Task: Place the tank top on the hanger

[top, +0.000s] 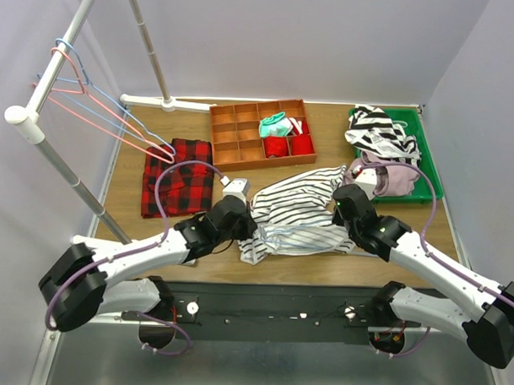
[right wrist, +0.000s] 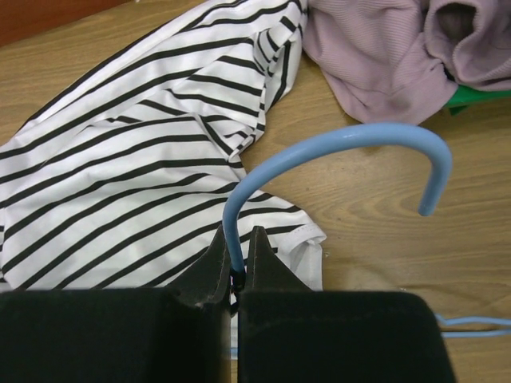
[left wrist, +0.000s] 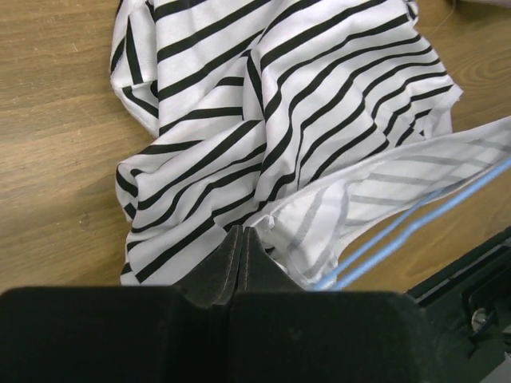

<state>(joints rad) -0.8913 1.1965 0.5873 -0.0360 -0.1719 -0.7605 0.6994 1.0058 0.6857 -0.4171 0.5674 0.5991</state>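
The tank top [top: 298, 211], white with thin black stripes, lies crumpled on the wooden table between my two arms. My left gripper [top: 245, 229] is at its near-left hem. In the left wrist view the gripper [left wrist: 242, 233] is shut, with the hem of the tank top [left wrist: 303, 96] bunched at its tips. Two light-blue wires of the hanger [left wrist: 415, 219] run out from under the fabric there. My right gripper [right wrist: 237, 235] is shut on the neck of the hanger [right wrist: 351, 140], whose hook arcs over bare wood beside the tank top [right wrist: 120, 175]. From above, that gripper [top: 339, 204] sits at the top's right edge.
A red-black plaid shirt [top: 177, 177] lies at the left. An orange divided tray [top: 234, 137] sits at the back. A green bin [top: 431, 177] at the right holds a broad-striped garment [top: 382, 129] and a mauve one [top: 393, 176]. A rail [top: 50, 75] with wire hangers [top: 108, 115] stands back left.
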